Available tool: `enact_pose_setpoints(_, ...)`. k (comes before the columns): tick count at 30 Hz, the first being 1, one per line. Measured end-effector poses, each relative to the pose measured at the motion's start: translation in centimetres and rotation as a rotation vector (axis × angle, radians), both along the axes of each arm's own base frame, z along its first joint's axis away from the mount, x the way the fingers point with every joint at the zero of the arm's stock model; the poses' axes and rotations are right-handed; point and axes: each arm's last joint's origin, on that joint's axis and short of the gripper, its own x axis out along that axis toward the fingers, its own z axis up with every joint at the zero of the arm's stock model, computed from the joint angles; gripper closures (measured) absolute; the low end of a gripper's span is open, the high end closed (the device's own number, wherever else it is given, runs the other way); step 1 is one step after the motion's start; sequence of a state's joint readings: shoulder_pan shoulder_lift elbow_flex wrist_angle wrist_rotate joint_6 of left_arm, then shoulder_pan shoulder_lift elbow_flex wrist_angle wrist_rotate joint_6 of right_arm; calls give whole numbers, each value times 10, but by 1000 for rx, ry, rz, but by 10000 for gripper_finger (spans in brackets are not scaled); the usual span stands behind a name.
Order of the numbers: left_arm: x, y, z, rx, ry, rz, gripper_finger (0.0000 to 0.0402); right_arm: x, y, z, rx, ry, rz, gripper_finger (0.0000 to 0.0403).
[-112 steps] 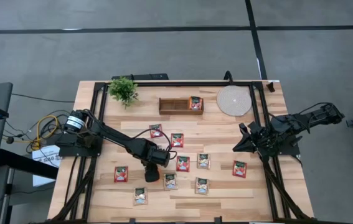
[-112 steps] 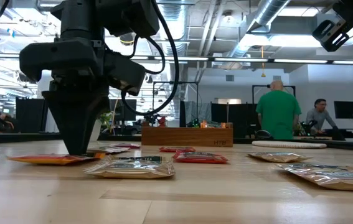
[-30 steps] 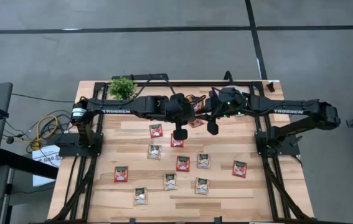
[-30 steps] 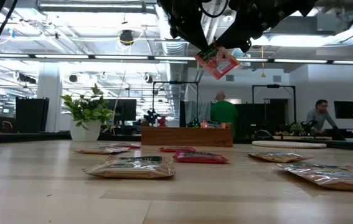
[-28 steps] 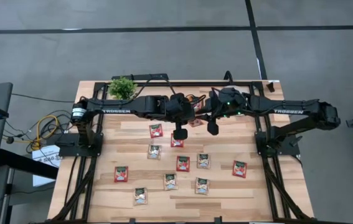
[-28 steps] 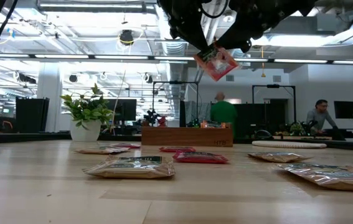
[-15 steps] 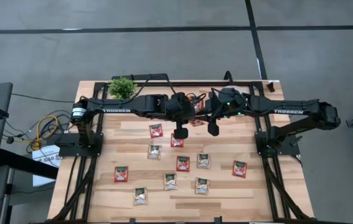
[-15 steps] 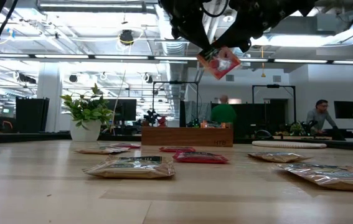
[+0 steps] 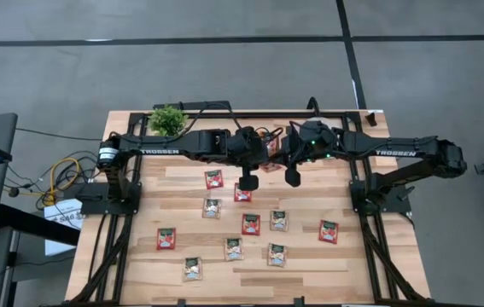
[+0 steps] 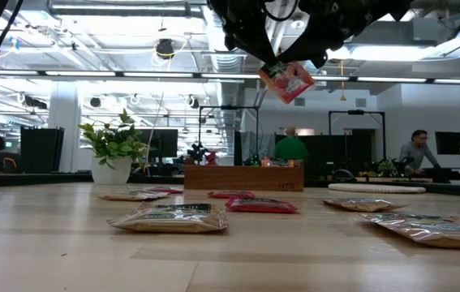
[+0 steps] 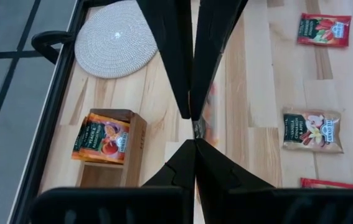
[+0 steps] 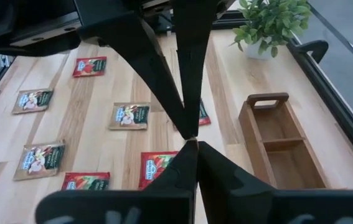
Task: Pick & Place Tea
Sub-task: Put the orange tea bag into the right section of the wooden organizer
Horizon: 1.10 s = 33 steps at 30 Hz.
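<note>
Item: red tea sachet [image 10: 287, 81], aloft above the far middle of the counter [image 9: 310, 256], over the wooden tray [image 10: 243, 176]. Left gripper [image 9: 264, 154] and right gripper [image 9: 281, 154] both have jaws clamped on it. Advice: left releases first, cleanly; right then lowers it into a compartment.

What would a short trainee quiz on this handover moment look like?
1. True or false: the wooden tray already holds an orange sachet.
2. Where is the red sachet?
A. Lying flat among the others
B. In the air, where the shut left pincer and shut right pincer meet
C. On the round disc
3. What green thing stands near the left arm's base?

Key: 1 true; 2 B; 3 the potted plant.
</note>
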<state>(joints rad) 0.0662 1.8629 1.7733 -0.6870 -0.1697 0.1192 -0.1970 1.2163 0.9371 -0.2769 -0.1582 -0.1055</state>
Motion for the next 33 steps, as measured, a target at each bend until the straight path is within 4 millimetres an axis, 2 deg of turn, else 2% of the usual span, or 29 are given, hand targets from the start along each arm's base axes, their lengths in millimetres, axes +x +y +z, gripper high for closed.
enact_pose_setpoints(16,1,0,1,-25,-22,-1,397,-1,0,-1,40,6,-26,403)
enact_pose_setpoints(25,0,0,1,3,-11,53,322,-1,-1,-1,72,7,-51,403)
enact_pose_setpoints(29,-10,0,-4,65,100,130,292,-3,-9,-6,104,19,-117,403)
enact_pose_setpoints(33,-28,1,-14,73,276,260,280,-7,-22,-15,120,20,-200,403)
